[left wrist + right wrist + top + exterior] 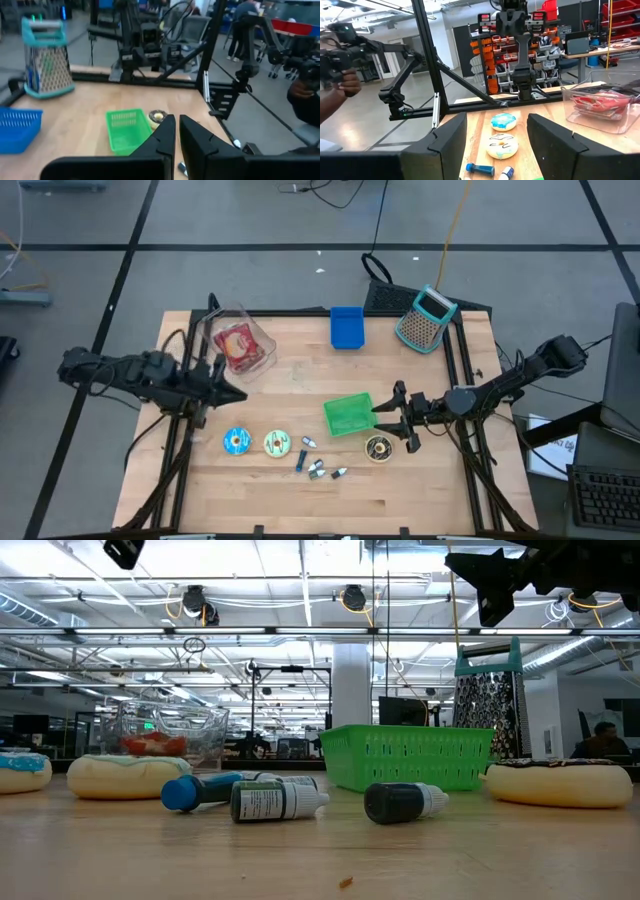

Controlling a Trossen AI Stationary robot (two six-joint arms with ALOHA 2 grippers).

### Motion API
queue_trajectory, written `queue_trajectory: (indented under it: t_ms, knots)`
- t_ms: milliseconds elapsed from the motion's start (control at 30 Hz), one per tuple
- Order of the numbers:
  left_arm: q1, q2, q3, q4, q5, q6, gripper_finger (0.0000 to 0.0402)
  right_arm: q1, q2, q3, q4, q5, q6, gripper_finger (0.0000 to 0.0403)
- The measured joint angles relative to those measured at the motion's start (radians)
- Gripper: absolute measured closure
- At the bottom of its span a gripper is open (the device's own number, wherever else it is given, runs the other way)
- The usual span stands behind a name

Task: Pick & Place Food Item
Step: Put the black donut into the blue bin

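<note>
Wooden table (420,480), workshop floor beyond; scattered with a green basket (348,415), small bottles (318,468) and iced donuts. Blue-iced donut (236,441) and white-iced donut (277,444) at seven o'clock from centre; chocolate donut (378,448) just beside the basket at five o'clock. Probably light, soft, icing easily marred; best pinched gently across the outer rim. Left gripper (226,391) at nine o'clock, fingers pressed together, holding nothing. Right gripper (388,420) at the basket's three o'clock edge, half open, empty.

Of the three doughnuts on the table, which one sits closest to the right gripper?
The dark chocolate doughnut, just below the right gripper beside the green basket; the blue one and white one lie farther left.
</note>
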Motion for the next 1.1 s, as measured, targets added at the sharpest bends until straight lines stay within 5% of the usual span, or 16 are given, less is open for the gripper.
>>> queue_trajectory:
  t_ms: [167, 433, 833, 1100]
  knots:
    - [-0.023, -0.102, -0.111, 0.104, -0.066, 0.045, 0.0378, 0.000, 0.000, 0.000, 0.001, 0.000, 0.000, 0.0206]
    - [-0.023, -0.218, -0.277, 0.161, -0.011, 0.068, 0.0378, 0.000, 0.000, 0.000, 0.000, 0.001, 0.000, 0.0206]
    - [-0.023, -0.499, -0.322, 0.056, -0.033, 0.102, 0.0378, 0.000, 0.000, 0.000, -0.007, 0.002, 0.000, 0.0206]
    - [-0.023, -0.502, -0.455, 0.197, -0.022, 0.084, 0.0378, 0.000, 0.000, 0.000, -0.013, 0.002, 0.001, 0.0206]
